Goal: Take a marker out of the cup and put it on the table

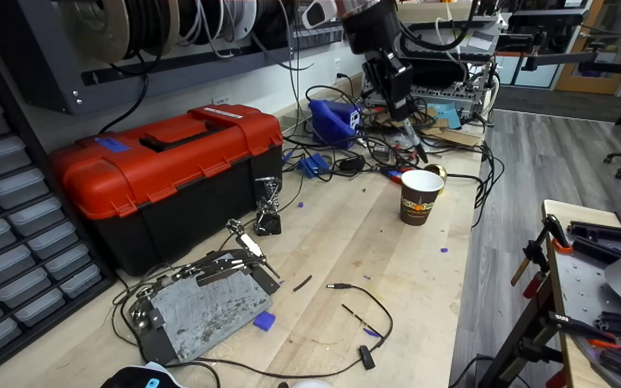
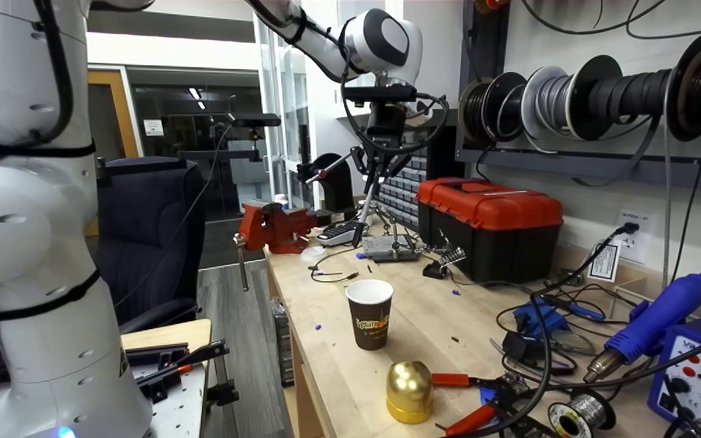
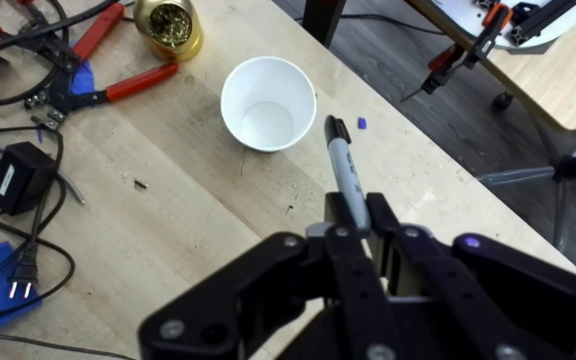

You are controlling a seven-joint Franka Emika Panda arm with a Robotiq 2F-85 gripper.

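My gripper (image 3: 352, 210) is shut on the grey marker (image 3: 346, 167), near one end; the black cap end sticks out beyond the fingertips. In both exterior views the gripper (image 1: 398, 110) (image 2: 373, 185) holds the marker (image 1: 412, 132) (image 2: 364, 210) in the air above the table, tilted with the cap end down. The brown paper cup (image 1: 417, 207) with a white rim stands upright on the wooden table (image 1: 337, 237), also in an exterior view (image 2: 370, 325). In the wrist view the cup (image 3: 268, 112) is left of the marker's cap, and nothing shows inside it.
A gold tip cleaner (image 3: 170, 30) and red-handled pliers (image 3: 140, 82) are close to the cup. Black cables and a power adapter (image 3: 18, 177) lie beyond. A red toolbox (image 1: 170, 161) and a helping-hands stand (image 1: 208, 307) are along the wall side. The table's edge runs close by the cup.
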